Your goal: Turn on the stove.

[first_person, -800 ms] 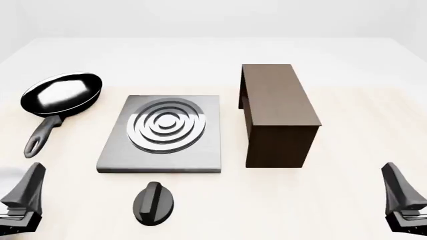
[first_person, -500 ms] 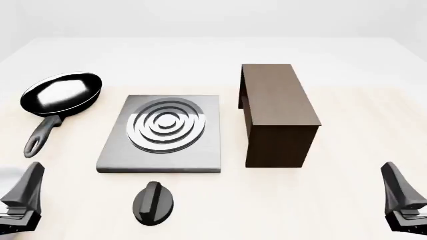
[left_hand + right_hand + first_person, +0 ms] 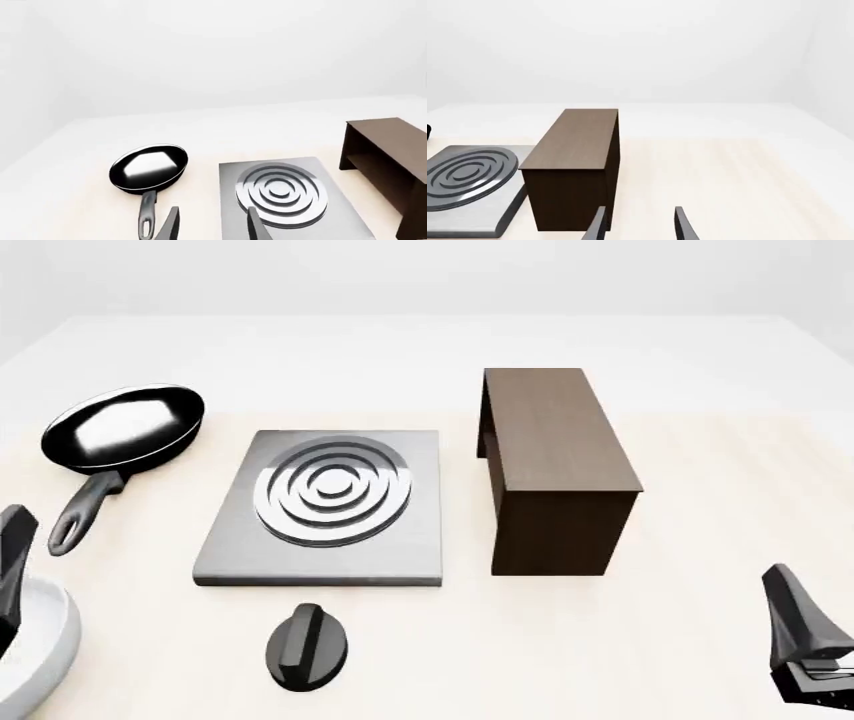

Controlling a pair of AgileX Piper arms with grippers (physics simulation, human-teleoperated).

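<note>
The stove (image 3: 320,505) is a flat grey slab with silver burner rings at the table's middle left. Its black oval knob (image 3: 310,647) lies just in front of it, ridge pointing away from me. My left gripper (image 3: 11,535) is at the far left edge, well left of the knob. In the left wrist view it (image 3: 210,230) is open and empty, facing the stove (image 3: 287,192). My right gripper (image 3: 801,630) is at the far right edge. In the right wrist view it (image 3: 639,227) is open and empty. The knob is out of both wrist views.
A black frying pan (image 3: 123,430) lies left of the stove, handle toward me; it also shows in the left wrist view (image 3: 148,167). A dark brown wooden cabinet (image 3: 554,465) stands right of the stove and shows in the right wrist view's left half.
</note>
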